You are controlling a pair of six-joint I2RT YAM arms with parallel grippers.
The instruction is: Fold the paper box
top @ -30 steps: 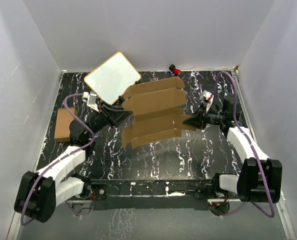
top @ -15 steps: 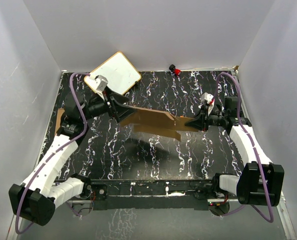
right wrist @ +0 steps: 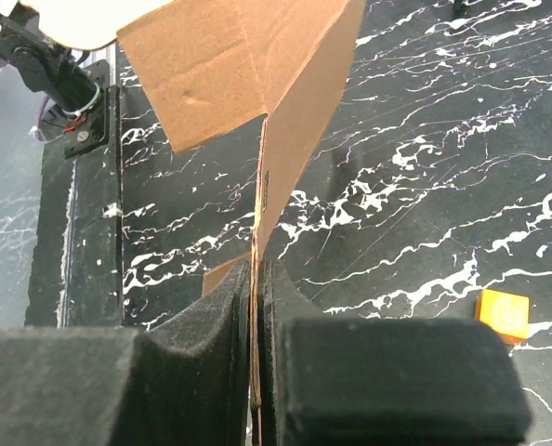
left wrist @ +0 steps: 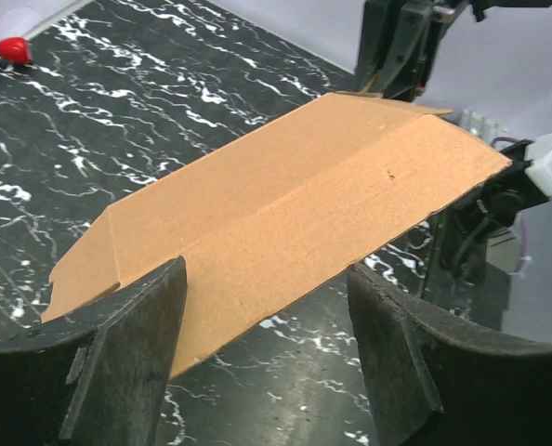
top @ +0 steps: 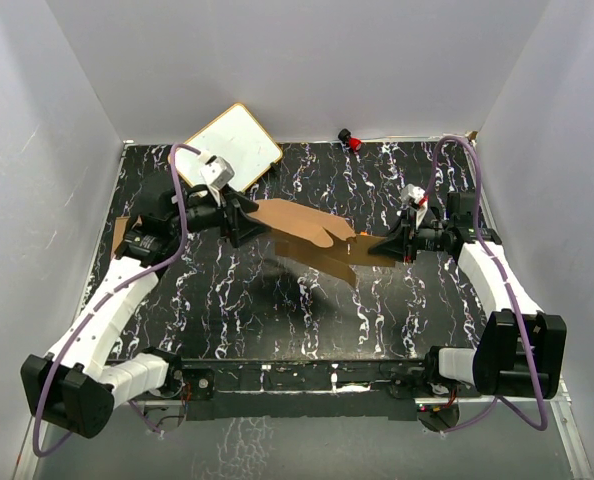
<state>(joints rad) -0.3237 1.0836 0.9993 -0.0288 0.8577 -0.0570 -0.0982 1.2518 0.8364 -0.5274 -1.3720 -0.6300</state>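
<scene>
Since a second ago, the paper box (top: 312, 235) has been drawn from a broad spread sheet into a narrower folded strip. The left arm has turned its wrist near the upper left of the top view.

Both arm bases are seen at the bottom edge of the top view, at the near rim of the black marbled table (top: 277, 325). Beyond them, at the middle of the frame, the paper box is held up off the table and slanted, stretching between the two grippers.

Its right end is pinched by the right gripper (top: 379, 243). In the right wrist view the fingers (right wrist: 216, 307) are pressed together on the thin cardboard edge, and two panels are seen splaying upward from the fold. A small orange square (right wrist: 502, 311) is seen on the table at the lower right of that view.

The left gripper (top: 245, 218) is set at the strip's left end. In the left wrist view its fingers (left wrist: 132, 348) are spread wide, with the near edge of the cardboard lying between them. Whether that edge is touched cannot be told.

At the left edge of the top view a small brown carton (top: 118, 245) is partly covered by the left arm. Farther back, a white board (top: 227, 150) is propped at the upper left, and a small red object (top: 352, 139) is seen by the back wall.
</scene>
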